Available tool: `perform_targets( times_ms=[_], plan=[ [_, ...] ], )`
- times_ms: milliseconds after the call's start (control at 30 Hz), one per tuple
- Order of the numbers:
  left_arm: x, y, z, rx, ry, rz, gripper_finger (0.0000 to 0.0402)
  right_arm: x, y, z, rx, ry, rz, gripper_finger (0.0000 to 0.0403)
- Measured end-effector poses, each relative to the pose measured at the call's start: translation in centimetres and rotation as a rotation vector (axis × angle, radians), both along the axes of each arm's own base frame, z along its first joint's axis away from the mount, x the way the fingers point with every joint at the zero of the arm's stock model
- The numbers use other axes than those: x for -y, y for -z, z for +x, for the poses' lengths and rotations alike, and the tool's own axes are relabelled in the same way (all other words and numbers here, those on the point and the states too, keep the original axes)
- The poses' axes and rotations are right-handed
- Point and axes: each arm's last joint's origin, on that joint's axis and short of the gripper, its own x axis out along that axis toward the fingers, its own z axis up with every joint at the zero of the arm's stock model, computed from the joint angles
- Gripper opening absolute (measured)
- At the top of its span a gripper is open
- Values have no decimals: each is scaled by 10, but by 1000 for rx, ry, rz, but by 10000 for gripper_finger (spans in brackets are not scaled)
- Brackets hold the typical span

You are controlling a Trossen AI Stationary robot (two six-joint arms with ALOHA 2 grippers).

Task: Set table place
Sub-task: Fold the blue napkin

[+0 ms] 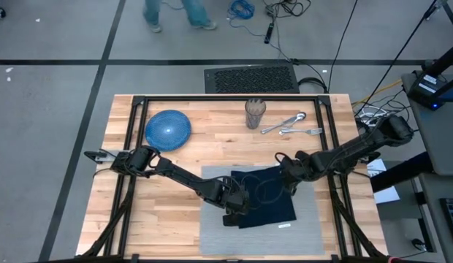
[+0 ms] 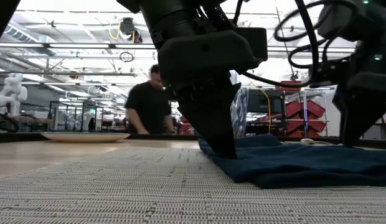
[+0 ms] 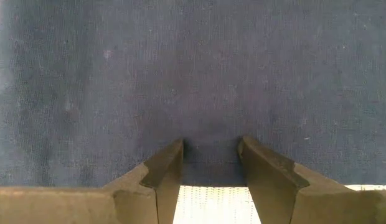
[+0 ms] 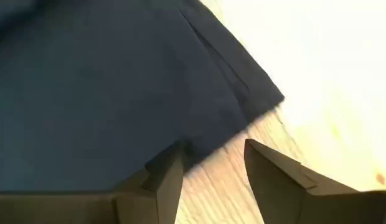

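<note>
both end effectors at napkin (image 1: pixel 267 196)

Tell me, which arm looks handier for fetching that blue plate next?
Probably the left. The blue plate sits at the table's far left, on that arm's side, while the right claw hovers at the navy napkin's right edge, farther away.

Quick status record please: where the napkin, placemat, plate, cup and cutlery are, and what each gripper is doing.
placemat: flat on the table, near front edge
napkin: navy, lying on the placemat, its far corner reaching over the mat's edge onto the wood
plate: blue, on bare wood at far left, not on the placemat
cup: upright, far centre
cutlery: loose beside the cup
left gripper: fingers astride the napkin's edge, a gap between them
right gripper: open at the napkin's corner
</note>
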Motion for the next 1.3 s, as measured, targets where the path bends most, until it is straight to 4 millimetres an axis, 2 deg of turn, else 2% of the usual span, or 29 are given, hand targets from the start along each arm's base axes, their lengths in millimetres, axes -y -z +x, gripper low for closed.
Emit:
perform_targets(
  times_ms=[133,333,500,700,1133,1300],
  plan=[
    [0,0,0,0,0,0,147,1,6,6,79,3,128,156],
    [0,0,0,0,0,-1,147,7,21,-4,74,44,158,151],
    [0,0,0,0,-1,-1,147,6,15,-6,114,32,165,151],
    [0,0,0,0,-2,-1,147,8,12,-16,65,64,171,151],
    [1,0,0,8,-3,-4,147,-3,18,2,157,-2,223,149],
    [1,0,0,9,-2,-4,147,-5,18,6,191,-48,216,119]
  ],
)
